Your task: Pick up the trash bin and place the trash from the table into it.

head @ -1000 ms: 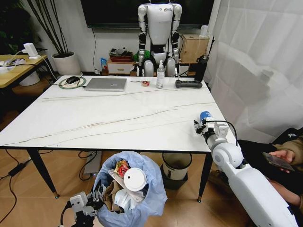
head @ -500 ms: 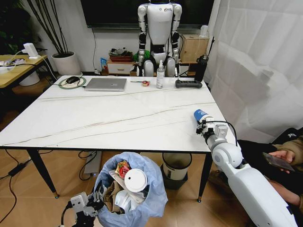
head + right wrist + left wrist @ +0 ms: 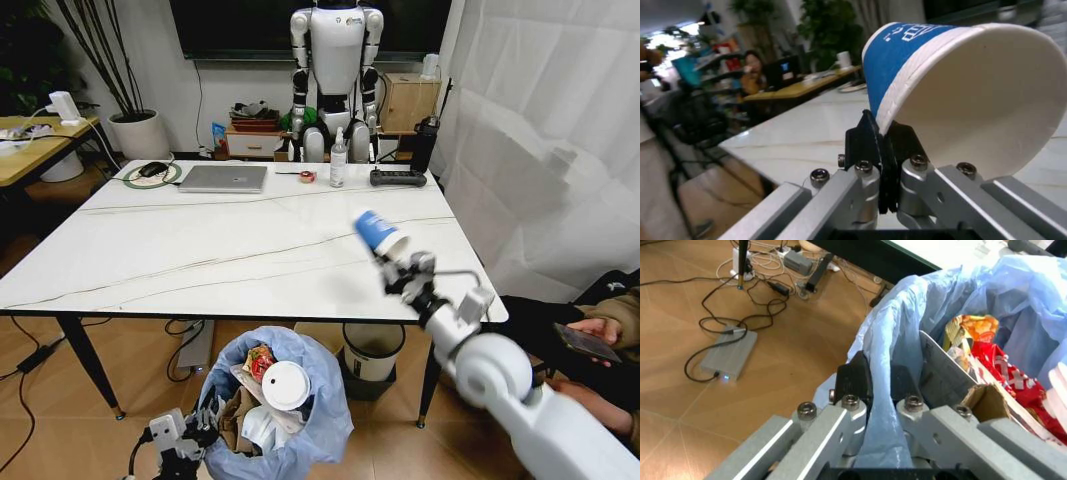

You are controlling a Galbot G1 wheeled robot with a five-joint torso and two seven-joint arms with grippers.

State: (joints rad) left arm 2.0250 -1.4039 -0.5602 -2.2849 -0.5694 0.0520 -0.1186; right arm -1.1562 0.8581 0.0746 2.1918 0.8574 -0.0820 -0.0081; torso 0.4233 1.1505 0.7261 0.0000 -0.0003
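The table (image 3: 230, 250) takes up most of the head view, white marble-look top with a silver laptop (image 3: 224, 178) and a spray bottle (image 3: 339, 160) near its far edge. Down in front of the near edge, below tabletop level, sits the trash bin (image 3: 275, 410), its puffy light-blue bag stuffed with litter: a white lid (image 3: 285, 384) on top, a red wrapper (image 3: 258, 360) and brown cardboard (image 3: 236, 412) beside it. The left gripper (image 3: 879, 390) is clamped onto the bin's rim with bag plastic pinched between its fingers. The right gripper (image 3: 883, 145) is raised over the table's right side, clenched on the rim of a blue paper cup (image 3: 378, 233) that's tipped sideways.
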